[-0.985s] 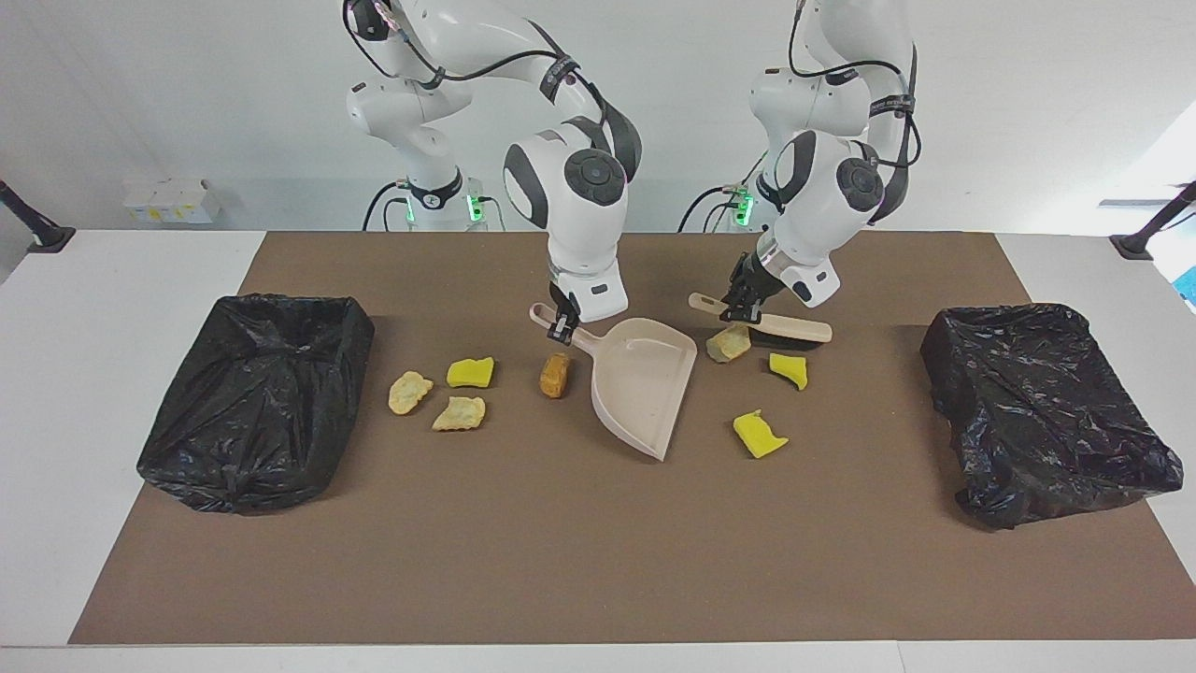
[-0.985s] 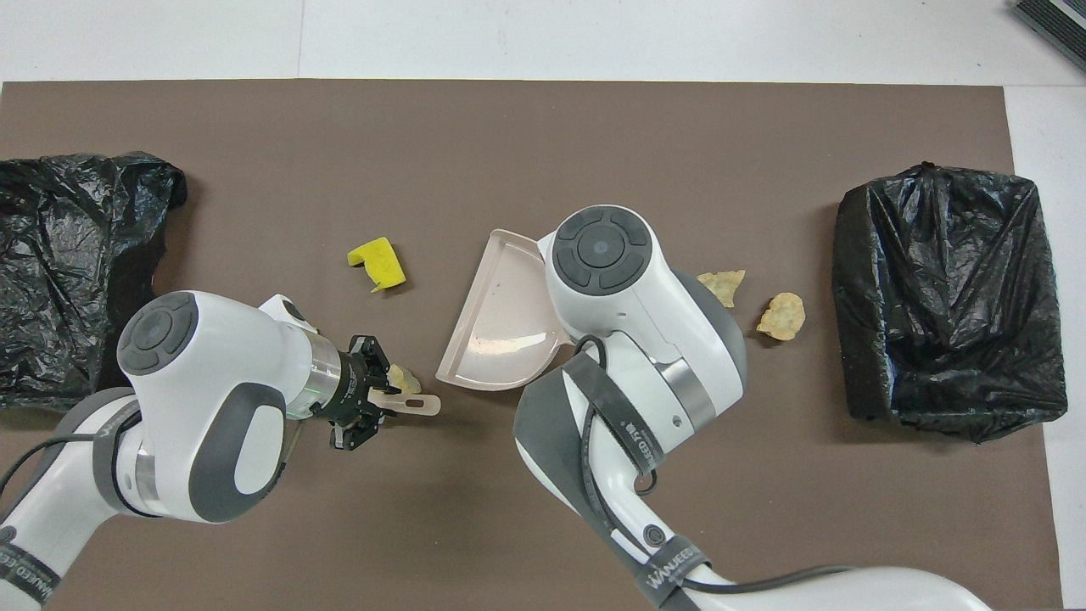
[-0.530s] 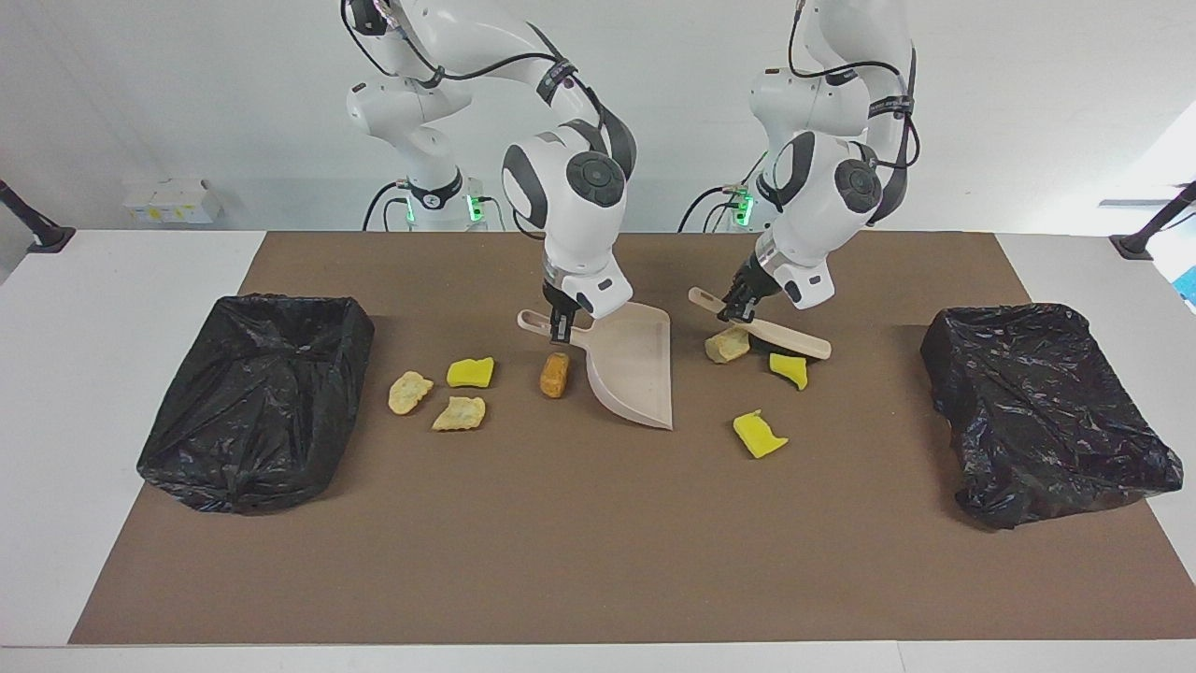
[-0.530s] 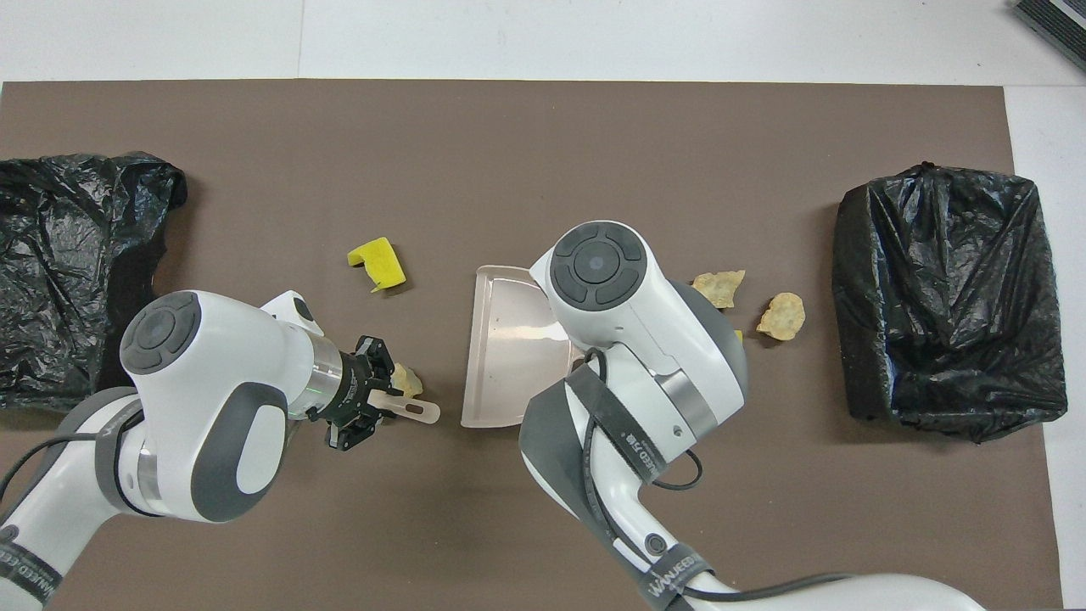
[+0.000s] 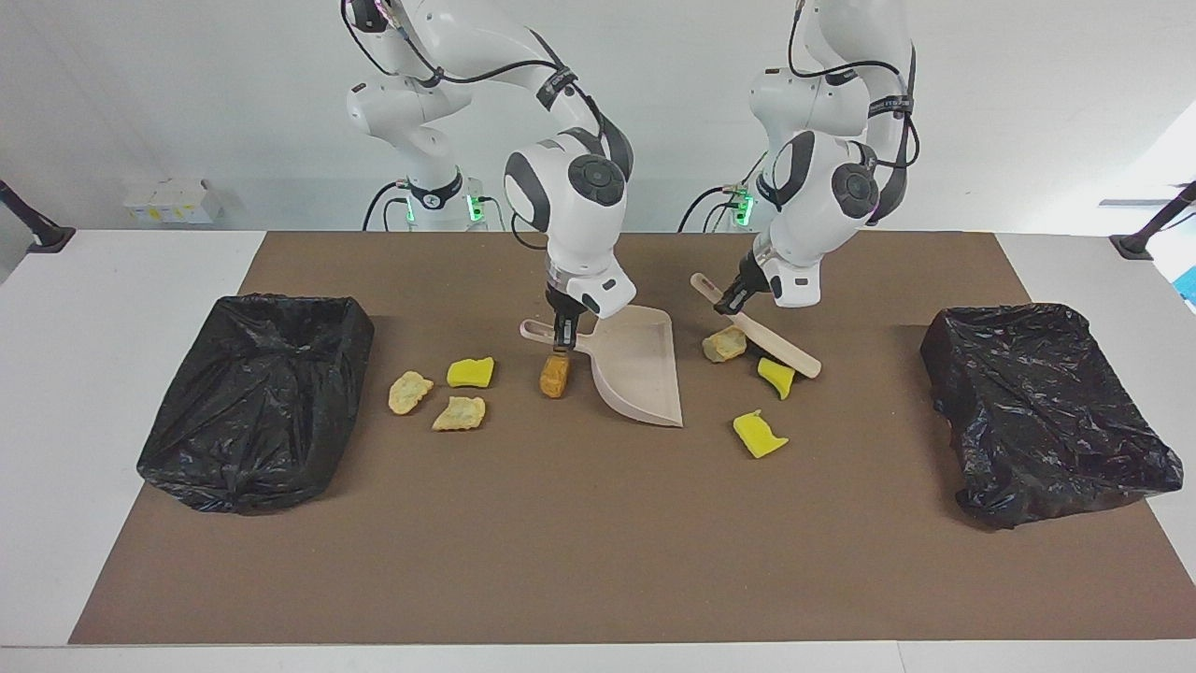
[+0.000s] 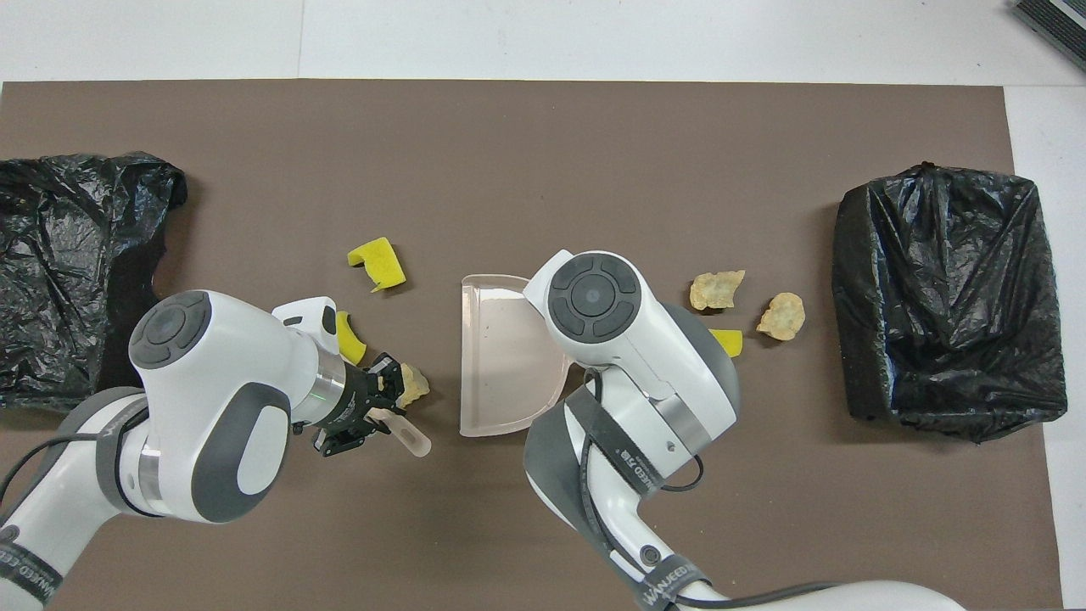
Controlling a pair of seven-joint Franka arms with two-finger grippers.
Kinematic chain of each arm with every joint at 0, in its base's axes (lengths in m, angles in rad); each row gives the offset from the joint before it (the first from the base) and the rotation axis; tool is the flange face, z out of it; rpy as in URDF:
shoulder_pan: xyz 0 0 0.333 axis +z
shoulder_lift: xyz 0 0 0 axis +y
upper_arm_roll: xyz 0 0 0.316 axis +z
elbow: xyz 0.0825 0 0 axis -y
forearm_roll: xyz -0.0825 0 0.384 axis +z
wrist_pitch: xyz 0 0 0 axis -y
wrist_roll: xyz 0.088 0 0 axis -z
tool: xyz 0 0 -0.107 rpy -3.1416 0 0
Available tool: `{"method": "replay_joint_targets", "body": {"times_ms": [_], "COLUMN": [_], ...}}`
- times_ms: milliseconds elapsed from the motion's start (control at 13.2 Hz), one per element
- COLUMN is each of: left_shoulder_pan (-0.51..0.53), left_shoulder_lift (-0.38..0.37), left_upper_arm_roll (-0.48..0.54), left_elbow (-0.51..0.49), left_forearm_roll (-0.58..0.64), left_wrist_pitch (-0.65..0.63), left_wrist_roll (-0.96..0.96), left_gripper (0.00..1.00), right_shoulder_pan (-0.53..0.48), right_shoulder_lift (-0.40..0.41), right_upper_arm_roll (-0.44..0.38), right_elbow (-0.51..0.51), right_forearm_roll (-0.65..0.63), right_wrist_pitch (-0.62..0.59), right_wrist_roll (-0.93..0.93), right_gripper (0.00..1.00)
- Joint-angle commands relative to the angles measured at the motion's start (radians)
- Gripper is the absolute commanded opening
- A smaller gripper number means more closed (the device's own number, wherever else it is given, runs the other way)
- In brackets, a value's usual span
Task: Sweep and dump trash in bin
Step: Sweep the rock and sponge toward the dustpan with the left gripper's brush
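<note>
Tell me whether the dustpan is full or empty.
Empty. The dustpan shows a bare tray in both views; the trash lies on the mat beside it, none inside.

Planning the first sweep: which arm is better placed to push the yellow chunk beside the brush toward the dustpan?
Left. Its gripper holds the brush right over that chunk; the right gripper holds the dustpan.
</note>
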Motion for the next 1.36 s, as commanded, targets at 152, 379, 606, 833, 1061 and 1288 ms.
{"method": "replay_joint_targets", "body": {"times_ms": [152,379,606,833,1061,1288], "left_shoulder_pan": [0.023,0.023,0.014,-0.012,-0.072,-0.138], "left_shoulder_lift": [-0.036,-0.068,-0.090,-0.090,-0.073,-0.056], "left_upper_arm_roll": [-0.004,-0.004,-0.005,-0.013,-0.015,-0.016], "left_elbow": [-0.016,-0.059,-0.090,-0.089,-0.087,-0.070], "left_forearm_roll": [0.071,0.108,0.122,0.121,0.067,-0.017], "left_wrist_pitch": [-0.100,-0.121,-0.130,-0.106,-0.055,0.031], "left_wrist_roll": [0.201,0.250,0.259,0.249,0.249,0.247], "left_gripper": [0.00,0.00,0.00,0.00,0.00,0.00], "right_shoulder_pan": [-0.005,-0.005,-0.005,-0.004,-0.005,-0.005], "right_shoulder_lift": [-0.024,-0.024,-0.024,-0.024,-0.026,-0.024], "right_upper_arm_roll": [0.005,0.005,0.005,0.005,0.005,0.005], "right_elbow": [-0.037,-0.037,-0.037,-0.037,-0.037,-0.037], "right_forearm_roll": [-0.008,-0.007,-0.007,-0.007,-0.005,-0.005], "right_wrist_pitch": [0.038,0.037,0.035,0.035,0.035,0.037], "right_wrist_roll": [-0.017,-0.017,-0.017,-0.017,-0.017,-0.019], "right_gripper": [0.00,0.00,0.00,0.00,0.00,0.00]}}
